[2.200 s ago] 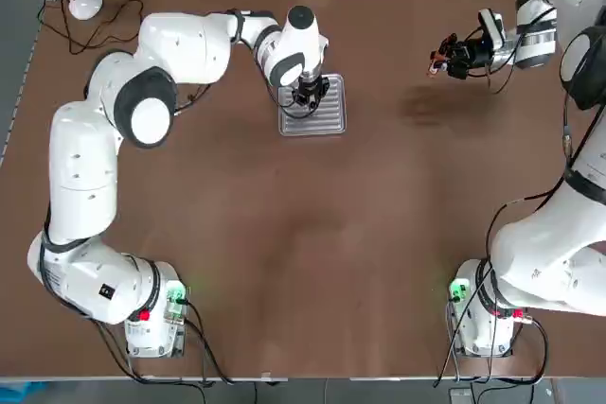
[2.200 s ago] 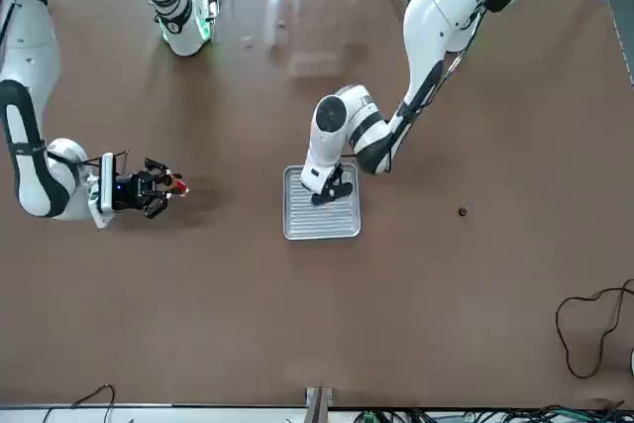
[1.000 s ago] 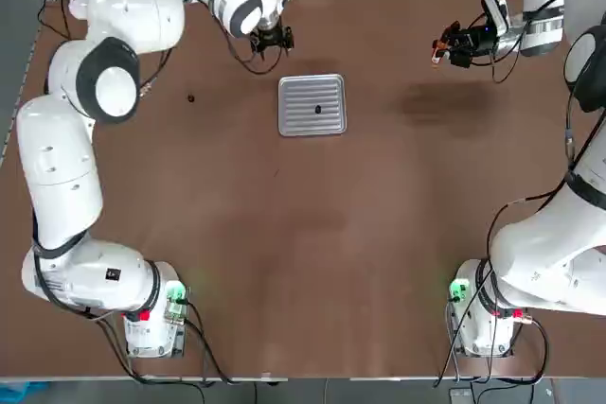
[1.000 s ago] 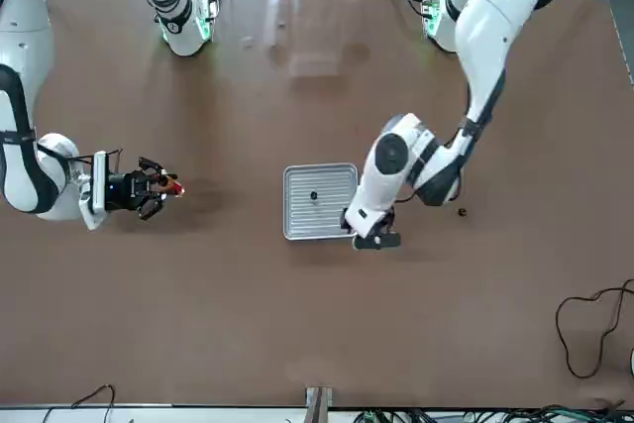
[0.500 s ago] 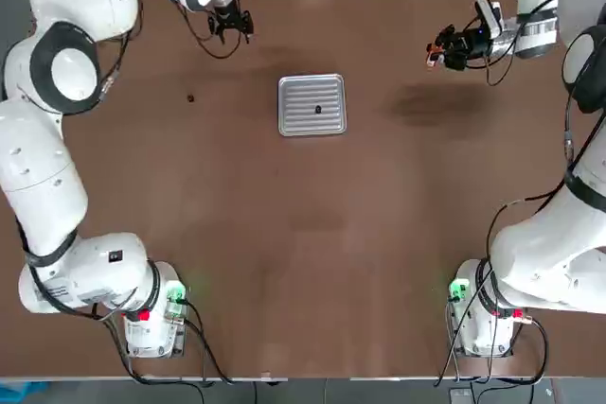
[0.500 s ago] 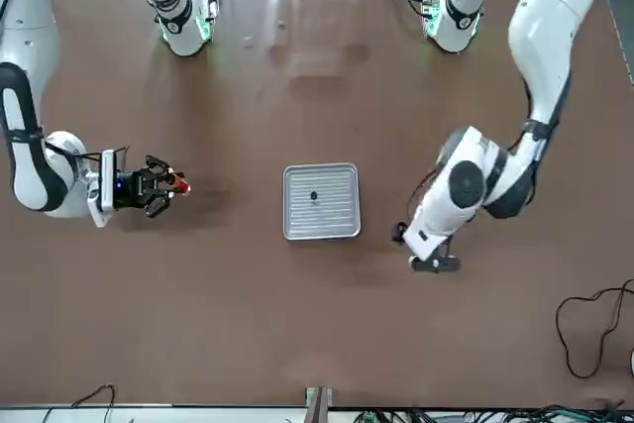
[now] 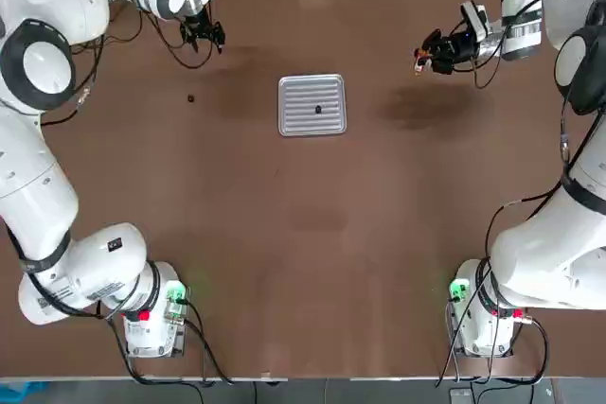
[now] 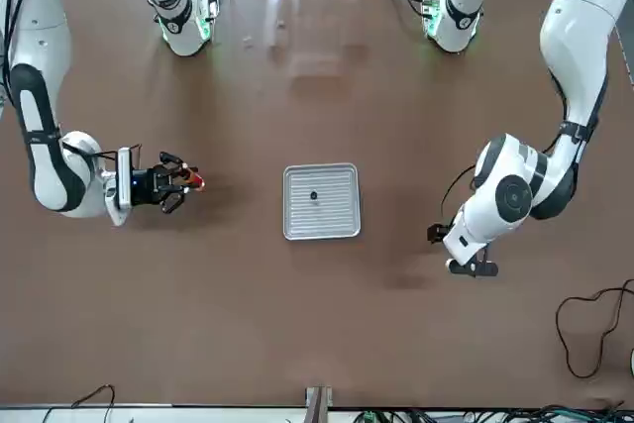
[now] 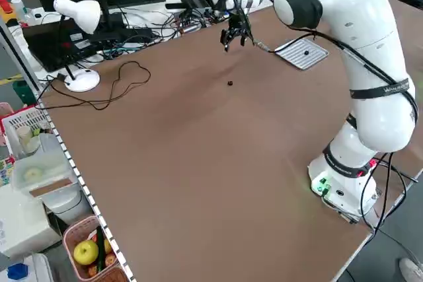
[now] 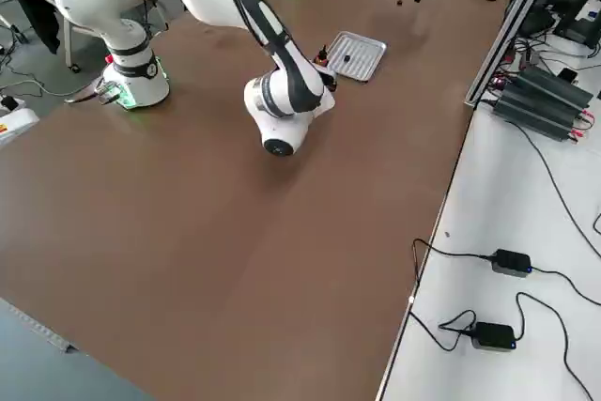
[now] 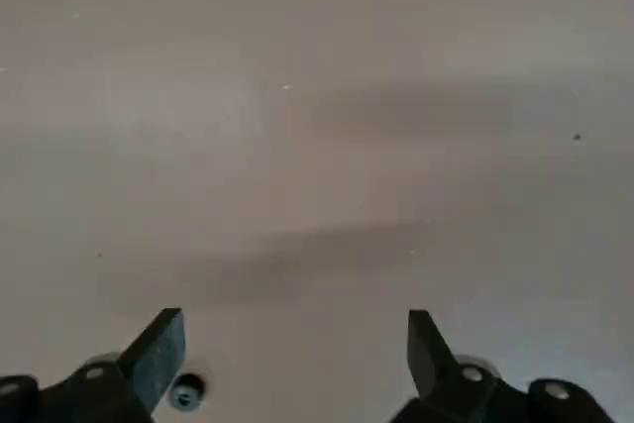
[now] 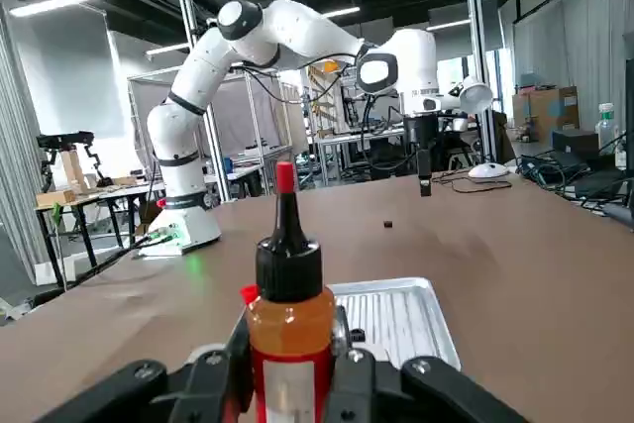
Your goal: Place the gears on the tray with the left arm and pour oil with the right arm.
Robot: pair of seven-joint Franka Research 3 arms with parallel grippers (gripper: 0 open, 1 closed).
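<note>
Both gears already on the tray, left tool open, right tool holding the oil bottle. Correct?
Not quite: only one gear lies on the tray; the other gear sits on the table, per the top view. The left tool is open; the right tool holds the oil bottle.

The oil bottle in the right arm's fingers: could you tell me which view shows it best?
The right wrist view: the oil bottle stands large in its lower middle, upright, clamped in the right gripper. Top and front views show only a small red speck.
</note>
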